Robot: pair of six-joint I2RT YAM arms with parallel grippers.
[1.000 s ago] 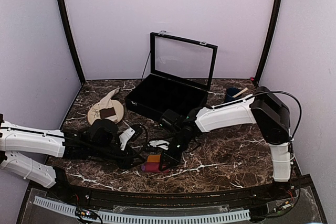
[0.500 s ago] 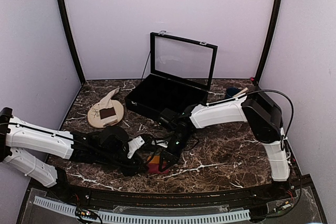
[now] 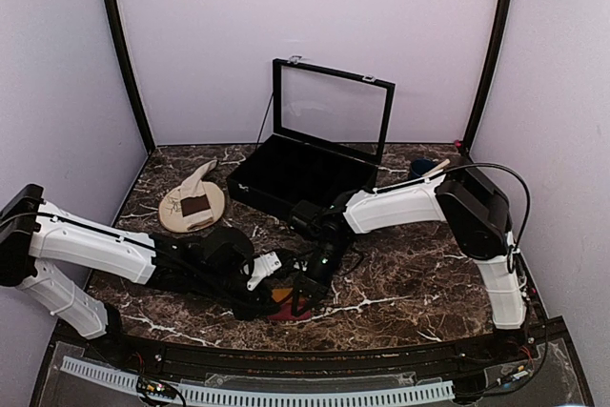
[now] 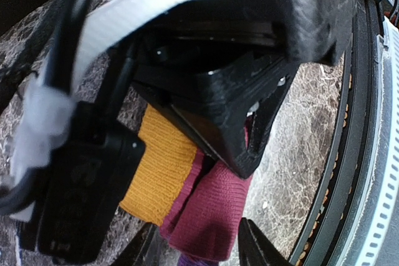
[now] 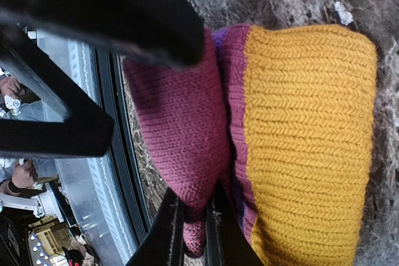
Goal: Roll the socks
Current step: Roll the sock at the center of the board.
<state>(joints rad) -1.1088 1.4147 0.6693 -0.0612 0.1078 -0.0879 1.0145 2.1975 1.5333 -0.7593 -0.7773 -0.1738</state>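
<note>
Top external: left end effector (image 3: 272,288) has slid rightward across the table (image 3: 410,283) within the last second, meeting the right end effector (image 3: 303,291) over the pink sock (image 3: 284,311), lower centre. Both arms appear placed for rolling. Cream sock (image 3: 195,183) lies untouched on the plate (image 3: 170,214), upper left.

Left wrist: jaws parted, straddling the magenta fold (image 4: 209,216); no squeeze evident.

Right wrist: clenched, pinching that fold beside the orange end (image 5: 305,141).
</note>
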